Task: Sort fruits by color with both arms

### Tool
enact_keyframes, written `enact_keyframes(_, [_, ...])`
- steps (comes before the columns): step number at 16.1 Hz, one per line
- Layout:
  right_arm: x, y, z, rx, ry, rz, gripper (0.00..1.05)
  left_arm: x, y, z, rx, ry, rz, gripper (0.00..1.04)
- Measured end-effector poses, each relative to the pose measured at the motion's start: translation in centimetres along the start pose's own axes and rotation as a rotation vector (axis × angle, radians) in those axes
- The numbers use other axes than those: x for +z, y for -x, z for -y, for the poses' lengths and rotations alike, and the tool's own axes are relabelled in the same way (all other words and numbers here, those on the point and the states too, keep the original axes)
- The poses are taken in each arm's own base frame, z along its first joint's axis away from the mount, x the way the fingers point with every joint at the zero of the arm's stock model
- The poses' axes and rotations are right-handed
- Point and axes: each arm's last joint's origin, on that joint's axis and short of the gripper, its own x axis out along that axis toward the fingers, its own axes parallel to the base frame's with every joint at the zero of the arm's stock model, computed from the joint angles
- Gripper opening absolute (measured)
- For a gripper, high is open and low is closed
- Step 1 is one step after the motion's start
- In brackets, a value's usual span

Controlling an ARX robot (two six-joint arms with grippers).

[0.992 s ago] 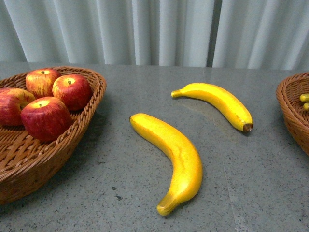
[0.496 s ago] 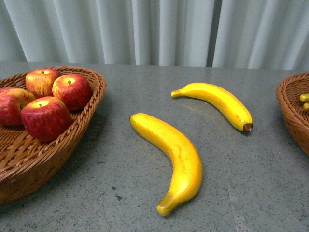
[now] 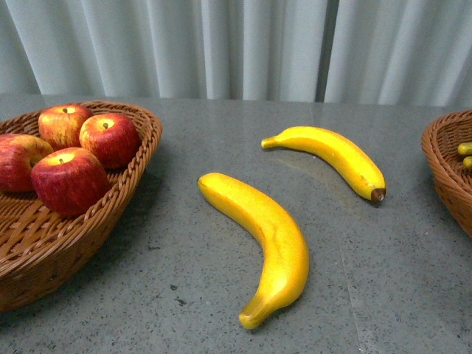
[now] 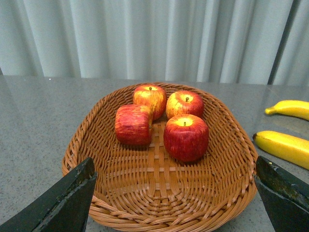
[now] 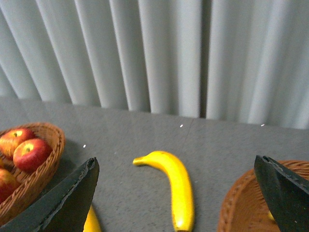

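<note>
Our left claw (image 4: 175,162) is released, facing four apples (image 4: 186,137) in a basket (image 4: 120,203); our right claw (image 5: 176,160), released too, faces a banana (image 5: 179,186).

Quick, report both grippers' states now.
Left gripper: open, holding nothing.
Right gripper: open, holding nothing.

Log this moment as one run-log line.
four apples in left basket | near banana, far banana on table | left end effector open, empty | right end effector open, empty
</note>
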Motion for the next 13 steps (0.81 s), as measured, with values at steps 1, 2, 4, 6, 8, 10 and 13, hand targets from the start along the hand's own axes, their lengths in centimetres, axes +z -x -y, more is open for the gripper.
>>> enact_keyframes(1, [-0.3,-2.7,-1.1,0.033,-0.001,-0.078,0.98,0.0,0.0,0.0,0.000,0.000,0.000,0.98])
enact_keyframes(2, [-0.9,-5.7,-2.4,0.069,-0.001,-0.164,0.98,0.0,0.0,0.0,0.000,0.000,0.000,0.98])
enact_keyframes(4, [-2.2,-10.6,-4.8,0.106,-0.005,-0.300,0.98,0.0,0.0,0.0,0.000,0.000,0.000,0.98])
enact_keyframes(6, [-3.1,-13.9,-7.1,0.151,-0.013,-0.409,0.98,0.0,0.0,0.0,0.000,0.000,0.000,0.98])
enact_keyframes(8, [-4.6,-15.5,-8.7,0.179,-0.015,-0.541,0.98,0.0,0.0,0.0,0.000,0.000,0.000,0.98])
enact_keyframes(10, [-6.7,-15.3,-9.3,0.199,-0.023,-0.693,0.98,0.0,0.0,0.0,0.000,0.000,0.000,0.98])
enact_keyframes(13, [-7.5,-14.8,-9.6,0.202,-0.026,-0.755,0.98,0.0,0.0,0.0,0.000,0.000,0.000,0.98])
